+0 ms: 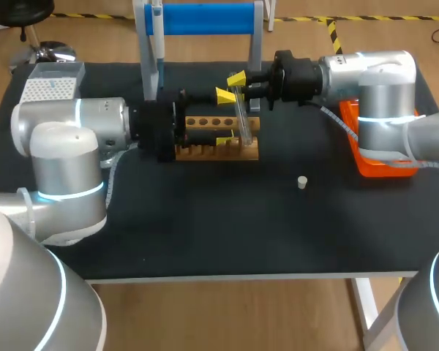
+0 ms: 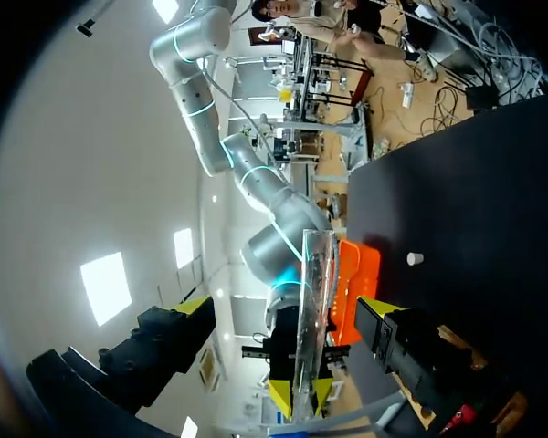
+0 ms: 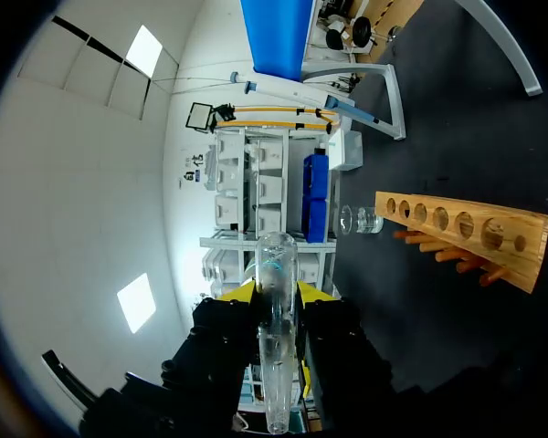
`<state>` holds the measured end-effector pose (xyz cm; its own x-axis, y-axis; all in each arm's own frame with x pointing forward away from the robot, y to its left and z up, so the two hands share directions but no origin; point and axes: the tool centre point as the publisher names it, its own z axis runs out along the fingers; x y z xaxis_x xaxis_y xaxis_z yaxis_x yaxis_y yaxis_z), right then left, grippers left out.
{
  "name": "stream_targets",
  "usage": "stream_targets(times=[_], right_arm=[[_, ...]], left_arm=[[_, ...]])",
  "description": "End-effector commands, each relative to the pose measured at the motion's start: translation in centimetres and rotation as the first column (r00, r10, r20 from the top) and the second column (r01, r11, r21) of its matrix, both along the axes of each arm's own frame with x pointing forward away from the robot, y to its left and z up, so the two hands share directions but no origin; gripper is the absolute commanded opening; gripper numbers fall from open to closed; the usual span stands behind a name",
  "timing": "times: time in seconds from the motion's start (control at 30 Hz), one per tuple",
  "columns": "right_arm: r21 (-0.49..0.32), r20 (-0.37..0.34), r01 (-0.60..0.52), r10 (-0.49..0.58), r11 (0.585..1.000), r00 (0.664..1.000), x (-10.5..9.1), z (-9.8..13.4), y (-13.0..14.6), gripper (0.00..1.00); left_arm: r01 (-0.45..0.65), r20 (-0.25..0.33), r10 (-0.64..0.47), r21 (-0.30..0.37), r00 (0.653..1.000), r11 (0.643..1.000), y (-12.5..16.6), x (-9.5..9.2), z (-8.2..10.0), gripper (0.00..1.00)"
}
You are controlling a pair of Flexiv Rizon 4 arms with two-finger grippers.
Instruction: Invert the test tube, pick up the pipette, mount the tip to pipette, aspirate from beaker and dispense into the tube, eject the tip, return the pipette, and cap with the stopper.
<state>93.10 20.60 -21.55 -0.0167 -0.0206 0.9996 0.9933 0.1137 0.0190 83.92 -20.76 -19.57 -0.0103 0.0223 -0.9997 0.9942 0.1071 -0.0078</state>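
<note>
Right fingers (image 3: 245,292) are clamped on the tube (image 3: 276,347), one yellow tip on each side of the glass. They grip it near its far end, so most of its length runs free. Left fingers (image 2: 194,307) are spread wide, one tip either side of that same tube with clear air on both sides, holding nothing. So this looks like the invert step, with a pass from right to left on the cards. The tube is held about level over the right end of the rack (image 1: 218,139), close to the worktop's (image 1: 205,241) far edge and about midway along it. Whether its near end touches the wood, I can't tell. To do this well, the left should centre on the glass so both tips land together and don't shove it sideways. It should also take the tube on the free length, clear of the right tips. Close gently: it's thin glass, and probably slick. The right should let go only once the left grip is firm. Then lift clear of the rack before any turn, or the tube's end could clip the wood. The stopper (image 1: 301,182) sits alone right of the middle, well apart from the rack. The beaker (image 3: 361,220) stands beyond the rack's other end, so neither looks to be in the way.
</note>
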Motion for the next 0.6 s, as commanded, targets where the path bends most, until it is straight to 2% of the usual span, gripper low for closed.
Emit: stream_targets(times=[0.03,0.23,0.6], right_arm=[[-0.004,0.0,0.003,-0.003,1.0,1.0,-0.1,0.1,0.0,0.0],[-0.004,0.0,0.003,-0.003,1.0,1.0,-0.1,0.1,0.0,0.0],[-0.004,0.0,0.003,-0.003,1.0,1.0,-0.1,0.1,0.0,0.0]], left_arm=[[0.012,0.01,-0.012,0.006,1.0,1.0,-0.8,0.5,-0.4,1.0],[0.016,0.02,-0.016,0.014,1.0,1.0,-1.6,0.5,-0.6,0.99],[0.025,0.017,-0.025,0.007,1.0,1.0,-2.4,0.6,-0.8,0.86]])
